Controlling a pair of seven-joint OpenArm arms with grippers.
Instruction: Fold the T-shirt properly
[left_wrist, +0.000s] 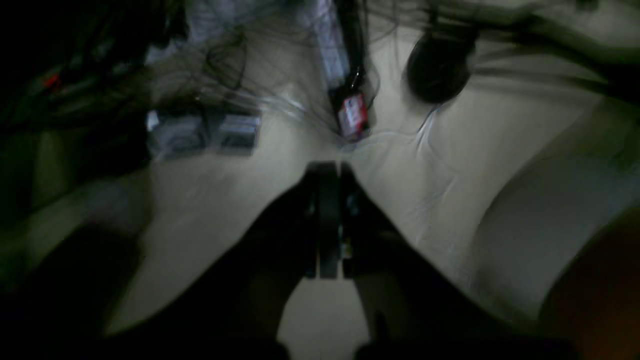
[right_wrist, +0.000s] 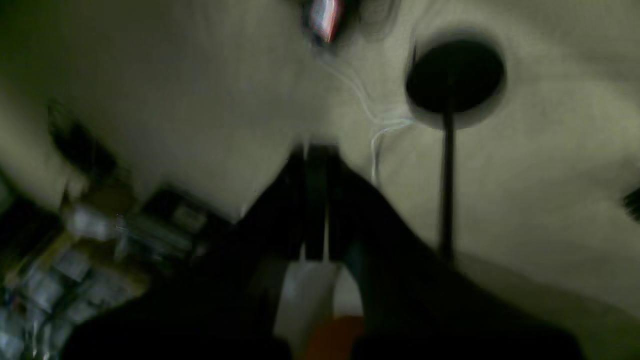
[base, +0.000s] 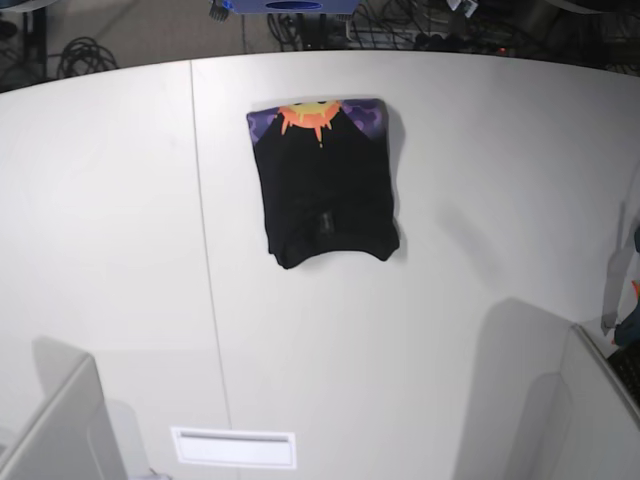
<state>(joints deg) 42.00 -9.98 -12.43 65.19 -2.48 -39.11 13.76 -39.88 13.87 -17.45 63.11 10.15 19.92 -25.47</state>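
"What are the grippers doing?"

"The left gripper (left_wrist: 327, 215) has its black fingers drawn together, nothing pinched between them; the right gripper (right_wrist: 315, 200) is closed the same way, also empty; both wrist views look onto a dim, blurred floor (left_wrist: 200, 200), where a round black base (right_wrist: 455, 75) with a thin pole (right_wrist: 448, 185) stands."

"And on the bench (base: 100, 220)?"

"Going by the base view, a white rectangular frame (base: 234, 448) sits by the near edge, left of centre; pale grey panels (base: 75, 430) rise at both near corners; beyond them is the black T-shirt (base: 325, 185), folded into a compact, roughly rectangular bundle, closer to the far edge, just right of the long seam (base: 204, 230); its near side curves inward, its far end shows an orange sunburst (base: 310, 116) between purple patches."

"Past that?"

"Tangled black cables (base: 86, 57), beyond the curved far edge."
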